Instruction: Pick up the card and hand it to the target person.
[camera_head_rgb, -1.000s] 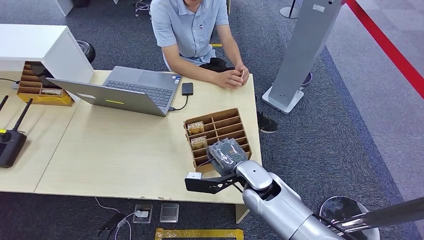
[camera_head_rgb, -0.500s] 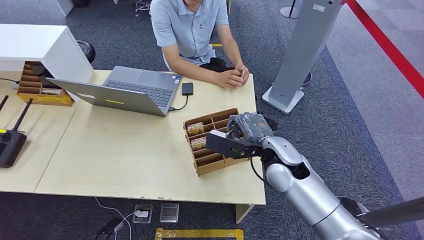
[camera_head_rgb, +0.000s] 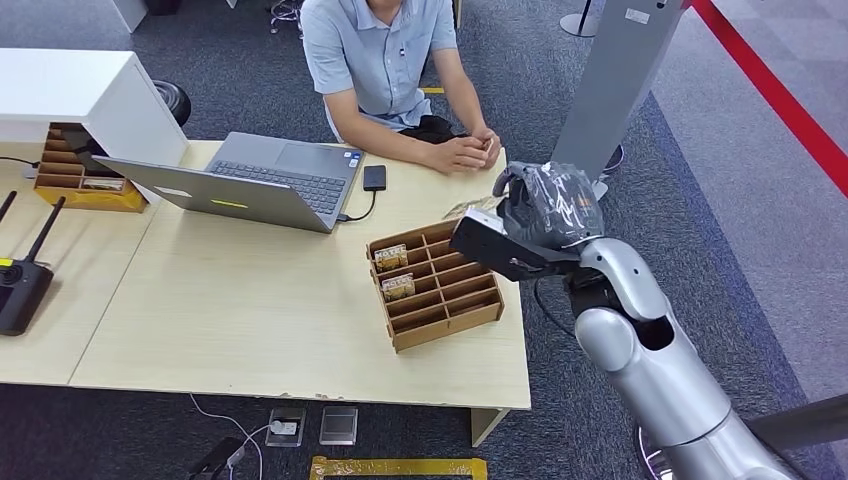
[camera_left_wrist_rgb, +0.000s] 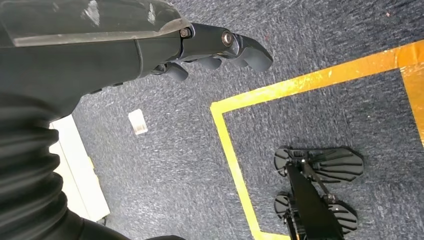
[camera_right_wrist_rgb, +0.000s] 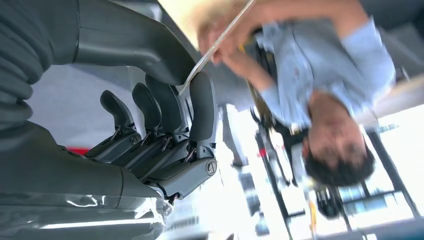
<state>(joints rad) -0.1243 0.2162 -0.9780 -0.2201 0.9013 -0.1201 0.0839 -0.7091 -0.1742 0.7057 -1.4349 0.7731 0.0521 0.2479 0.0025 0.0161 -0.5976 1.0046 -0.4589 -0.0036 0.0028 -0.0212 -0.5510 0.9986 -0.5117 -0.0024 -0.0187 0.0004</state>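
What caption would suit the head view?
The right hand holds a card out toward the seated person, above the table.

An office. A pale desk (camera_head_rgb: 250, 300) at centre holds an open laptop (camera_head_rgb: 250, 180) and a wooden card rack. Grey-blue carpet (camera_head_rgb: 700, 230) covers the floor around it, right of frame

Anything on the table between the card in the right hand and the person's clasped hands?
No. In the head view the card, pinched by the right hand, and the person's hands have just bare table between them.
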